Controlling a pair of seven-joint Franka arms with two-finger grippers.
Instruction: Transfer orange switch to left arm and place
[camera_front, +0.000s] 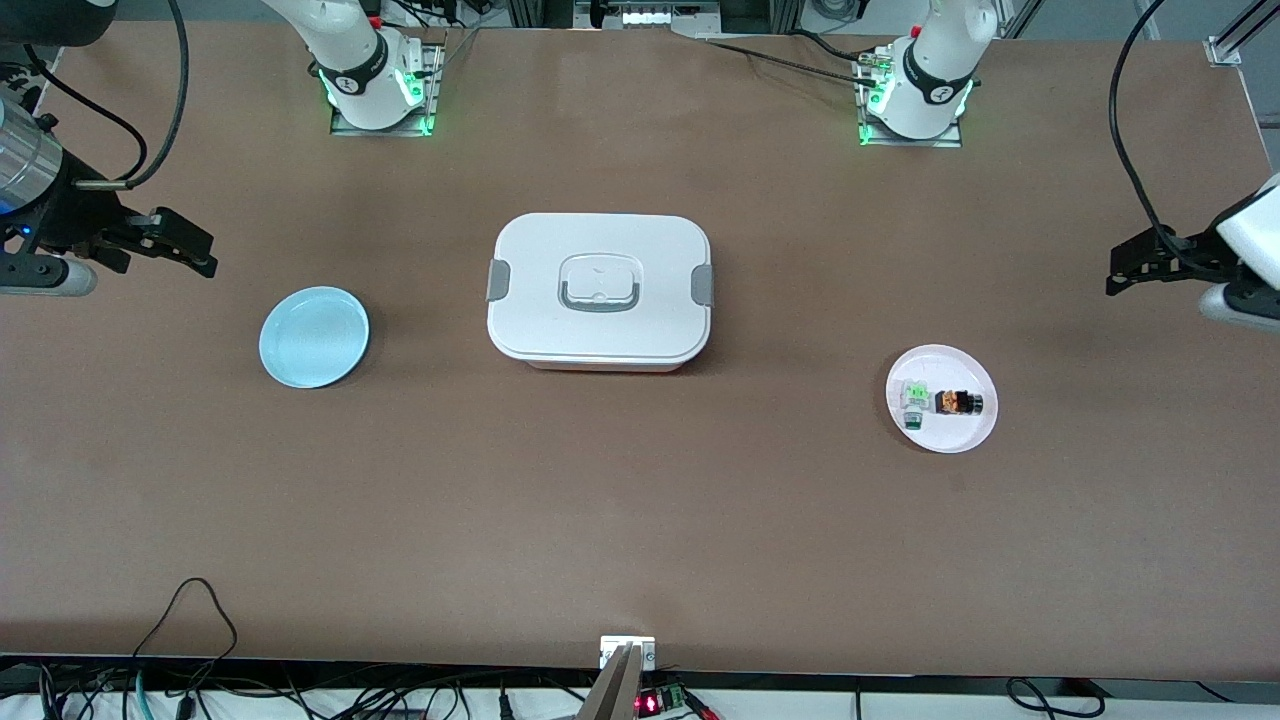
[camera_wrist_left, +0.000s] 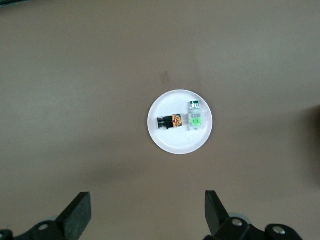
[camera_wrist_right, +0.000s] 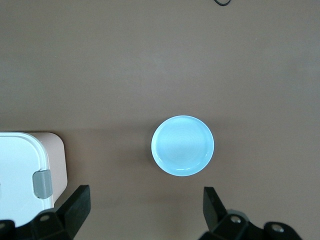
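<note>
switch (camera_front: 960, 403) seen on white plate (camera_front: 975, 435), well apart from left gripper (camera_front: 1125, 272), jaws wide | right gripper (camera_front: 190, 250) held wide above table near blue plate (camera_front: 313, 337) | box (camera_front: 600, 290) between

Robotics lab: bolted arm bases (camera_front: 380, 85), trailing cables (camera_front: 190, 620).

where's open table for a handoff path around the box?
Bare table runs wide between the box and the front camera's edge, and between the box and the arm bases. The blue plate is empty. Crowded: the white plate holds the orange switch and the green switch. Left hand and right hand hang open at the table's ends.
</note>
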